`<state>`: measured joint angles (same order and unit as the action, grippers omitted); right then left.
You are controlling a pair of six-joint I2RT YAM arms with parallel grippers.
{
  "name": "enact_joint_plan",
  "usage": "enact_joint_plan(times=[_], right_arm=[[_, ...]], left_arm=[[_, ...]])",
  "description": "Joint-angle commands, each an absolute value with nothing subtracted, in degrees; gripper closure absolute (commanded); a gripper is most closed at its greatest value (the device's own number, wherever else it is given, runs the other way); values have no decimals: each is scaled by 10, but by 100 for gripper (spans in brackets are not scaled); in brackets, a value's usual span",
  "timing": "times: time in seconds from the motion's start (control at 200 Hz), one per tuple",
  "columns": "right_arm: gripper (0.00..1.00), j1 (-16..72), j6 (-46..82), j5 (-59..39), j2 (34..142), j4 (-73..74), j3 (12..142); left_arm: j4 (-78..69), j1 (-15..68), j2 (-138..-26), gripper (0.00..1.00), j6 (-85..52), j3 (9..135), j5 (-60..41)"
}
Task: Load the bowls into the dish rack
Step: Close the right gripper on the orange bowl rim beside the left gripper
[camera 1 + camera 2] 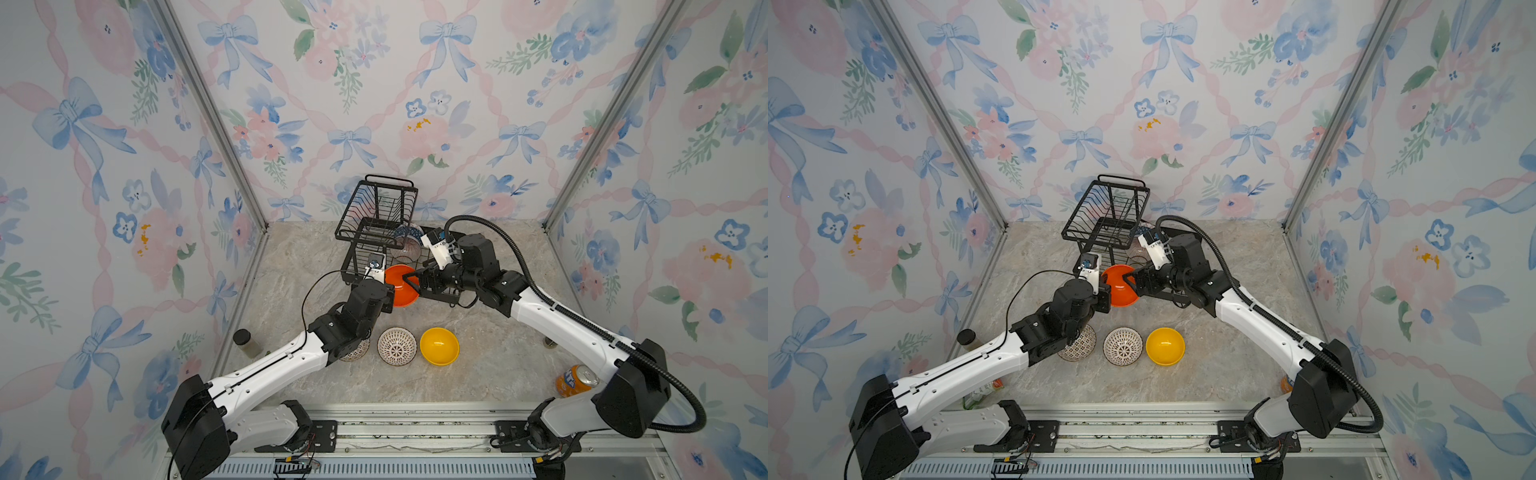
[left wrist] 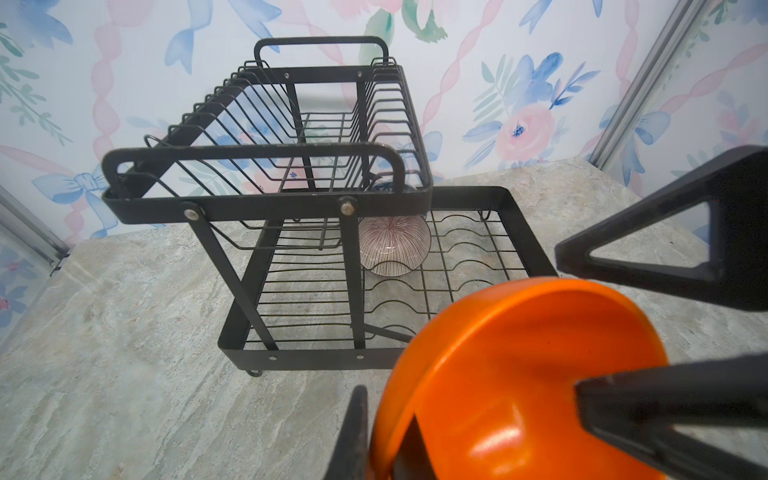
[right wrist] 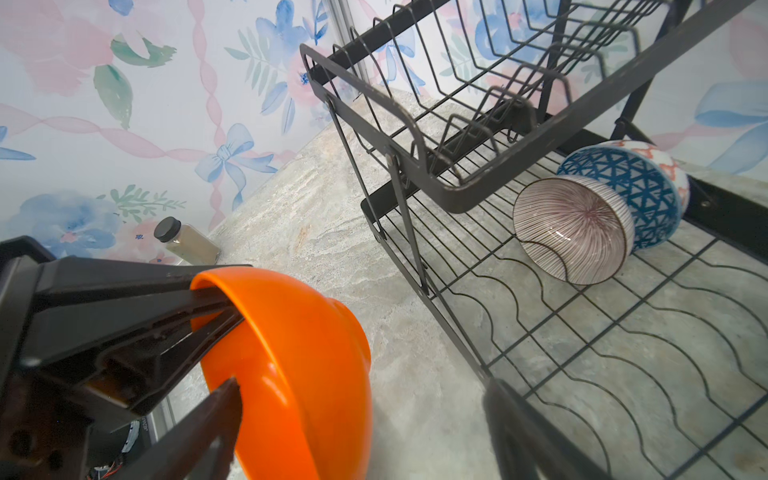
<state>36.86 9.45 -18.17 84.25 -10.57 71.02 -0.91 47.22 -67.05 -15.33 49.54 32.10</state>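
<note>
**Item: orange bowl** (image 1: 397, 286). Plain and glossy; no mark or writing was seen on it. It was held tilted on edge above the bench (image 1: 490, 361), just before the near side of the dish rack (image 2: 270, 205), which stood at the middle of the bench's back edge. The left pincer (image 3: 235, 309) was clamped on its rim, one finger inside the wall and one outside. The right pincer (image 2: 569, 320) was spread apart astride the opposite rim, gripping nothing.

**Handling:** It was judged light, stiff and slick, probably plastic. The rim was judged the only sound hold, since the rounded wall would slide out of a flat grip.

**Racked, lower tier:** The pink striped bowl (image 3: 571, 228) was set on edge against the blue triangle bowl (image 3: 640, 191). Both were judged ceramic, heavier, and liable to chip on the wire.

**Unloaded, toward the front edge:** A lattice bowl (image 1: 1122, 347), a second lattice bowl (image 1: 1084, 347) partly hidden under the left arm, and a yellow bowl (image 1: 1165, 347).

**Writing:** The soda can (image 1: 575, 380), near the front right corner, bore blue lettering only partly legible, judged to read "Fanta". No label could be read on the black-capped jar (image 3: 187, 243) at the left edge.
</note>
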Motion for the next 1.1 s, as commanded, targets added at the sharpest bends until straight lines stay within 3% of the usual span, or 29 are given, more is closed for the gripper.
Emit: enact_joint_plan(times=[0.0,0.15,0.89,1.095], right_arm=[[10,378,106,-172,856,-123,729],[18,379,108,-171,870,-122,735],[87,381,101,-176,901,-130,762],[100,381,97,-172,901,-131,761]], left_arm=[[-46,467,-662,100,-142,499,318],[-54,468,-658,100,-140,496,311],[-64,467,-660,100,-147,483,274],[-59,467,-658,100,-154,474,263]])
